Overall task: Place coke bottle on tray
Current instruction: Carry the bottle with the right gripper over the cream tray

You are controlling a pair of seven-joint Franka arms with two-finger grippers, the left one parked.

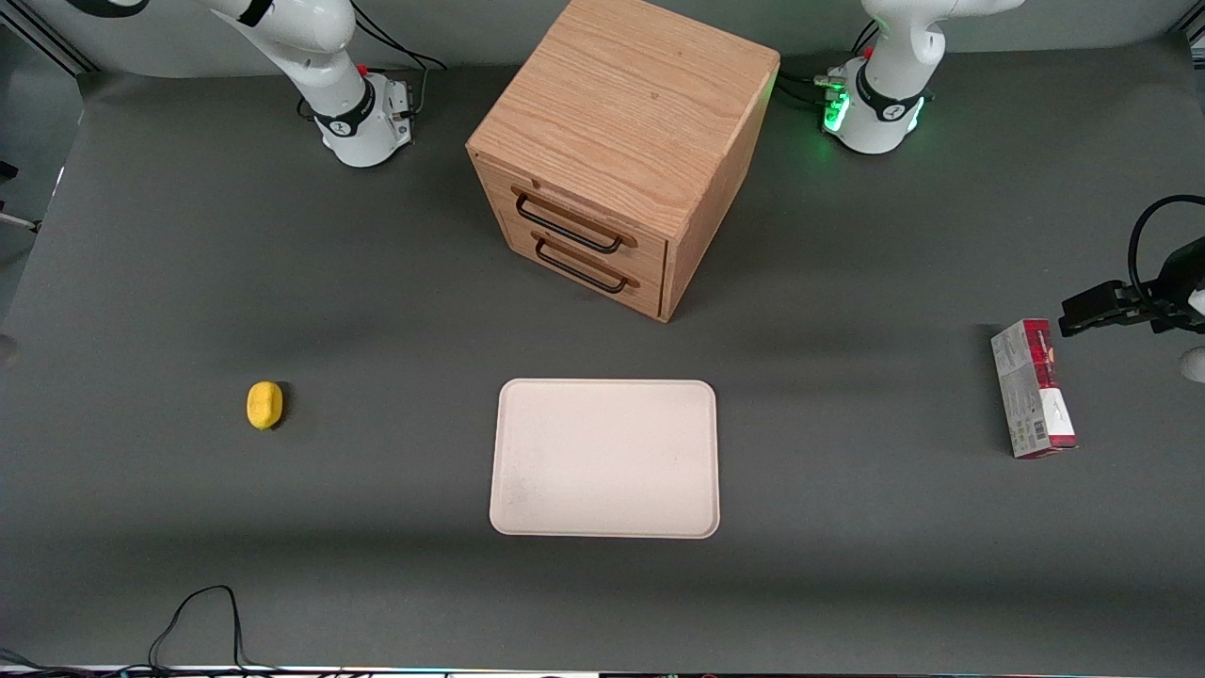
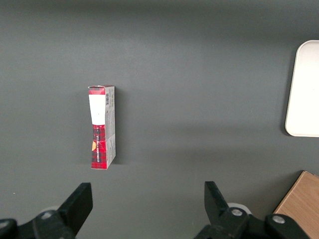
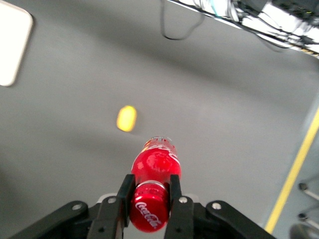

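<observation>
The gripper [image 3: 150, 199], clamped on the bottle [image 3: 153, 189] by its cap end, hangs high with the tray [image 3: 12, 42] toward ten o'clock.

the working arm [image 1: 320, 66] is glossy white with rounded casings, a black ring at the joint above its round white base, a small red mark on that base, and black cables trailing from a grey connector block beside it. the pincer [image 3: 149, 199] is matte black: two flat, straight-sided fingers [image 3: 124, 199] on a broad black body with angular shoulders, set with small silver screw heads.
</observation>
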